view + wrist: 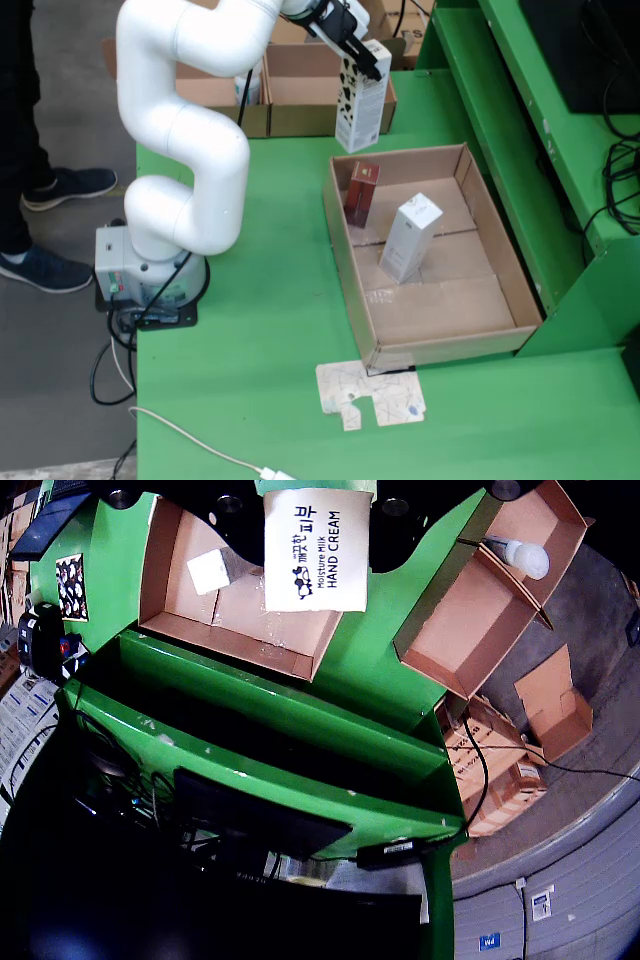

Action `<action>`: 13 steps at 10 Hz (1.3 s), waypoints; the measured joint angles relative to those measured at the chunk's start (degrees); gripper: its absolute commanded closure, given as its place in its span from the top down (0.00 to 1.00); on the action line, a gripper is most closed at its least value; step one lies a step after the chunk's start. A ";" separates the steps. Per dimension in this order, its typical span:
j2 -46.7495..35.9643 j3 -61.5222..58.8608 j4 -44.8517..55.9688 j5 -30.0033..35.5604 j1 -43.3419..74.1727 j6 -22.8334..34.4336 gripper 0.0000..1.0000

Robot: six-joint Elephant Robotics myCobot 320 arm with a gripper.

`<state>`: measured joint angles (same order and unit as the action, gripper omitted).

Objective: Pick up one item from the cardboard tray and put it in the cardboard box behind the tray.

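Note:
In the fixed view from above, my gripper (358,52) is shut on the top of a white hand cream box (362,105) with black patches. The box hangs upright in the air, over the gap between the cardboard tray (347,262) and the cardboard box (305,92) behind it. In the tray stand a red-brown box (361,193) and a white box (410,238). The view that rides on the gripper shows the hand cream box (315,550) held at the top edge, the tray (190,625) with the white box (208,572) to its left, and the cardboard box (470,620) to its right.
A white bottle (527,555) lies in the far compartment of the cardboard box. A raised green shelf (520,150) runs along the tray's right side. A flat cardboard scrap (370,395) and a white cable (200,448) lie near the table's front. A person's legs (25,200) stand at the left.

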<state>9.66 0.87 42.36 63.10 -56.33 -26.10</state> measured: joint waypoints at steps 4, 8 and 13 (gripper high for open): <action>2.99 0.09 -2.29 -2.46 -4.49 -2.81 0.00; 2.99 0.09 -2.37 -2.99 -5.01 -3.07 0.00; 2.99 0.09 -2.37 -2.99 -5.01 -3.07 0.00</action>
<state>12.65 0.96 39.99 60.11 -61.34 -29.17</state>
